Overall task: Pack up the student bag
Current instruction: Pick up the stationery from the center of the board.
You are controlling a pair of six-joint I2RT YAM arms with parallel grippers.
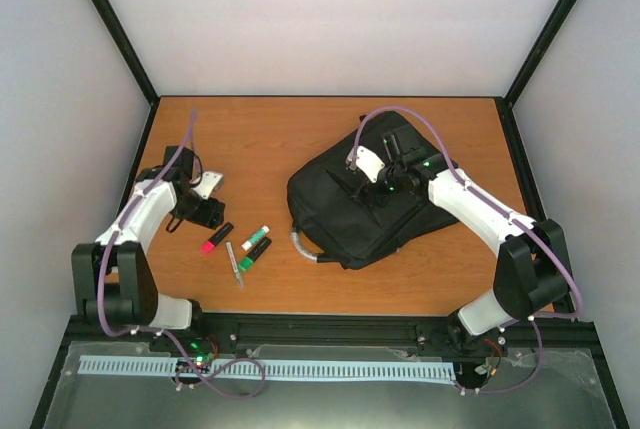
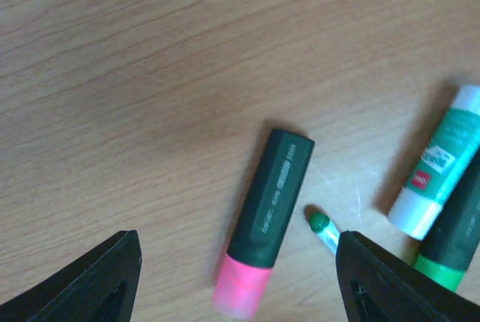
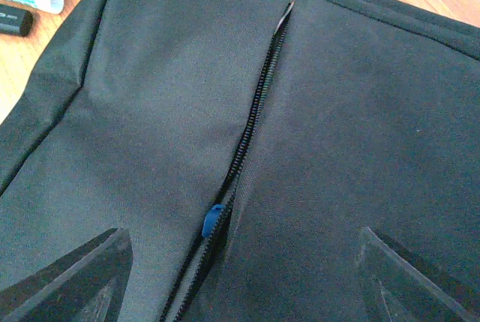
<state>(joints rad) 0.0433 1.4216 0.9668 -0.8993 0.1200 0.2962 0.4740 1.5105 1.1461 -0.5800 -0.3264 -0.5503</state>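
Observation:
The student bag (image 1: 340,221) is a big black backpack lying flat at the table's right centre, its grey loop handle (image 1: 300,247) pointing left. My right gripper (image 1: 381,185) hovers open above it. In the right wrist view the bag (image 3: 142,104) fills the frame, its zip (image 3: 259,104) partly parted, with something small and blue (image 3: 213,221) in the gap. That gripper (image 3: 240,281) holds nothing. My left gripper (image 1: 205,214) is open over a pink-capped black highlighter (image 2: 266,213), whose cap lies between the fingers (image 2: 101,284) on the wood.
Right of the pink highlighter (image 1: 216,238) lie a thin green-tipped pen (image 2: 322,226), a green-and-white glue stick (image 2: 439,164) and a green highlighter (image 2: 450,243). From above, the pen (image 1: 235,264), glue stick (image 1: 257,239) and green highlighter (image 1: 254,253) sit just left of the bag's handle.

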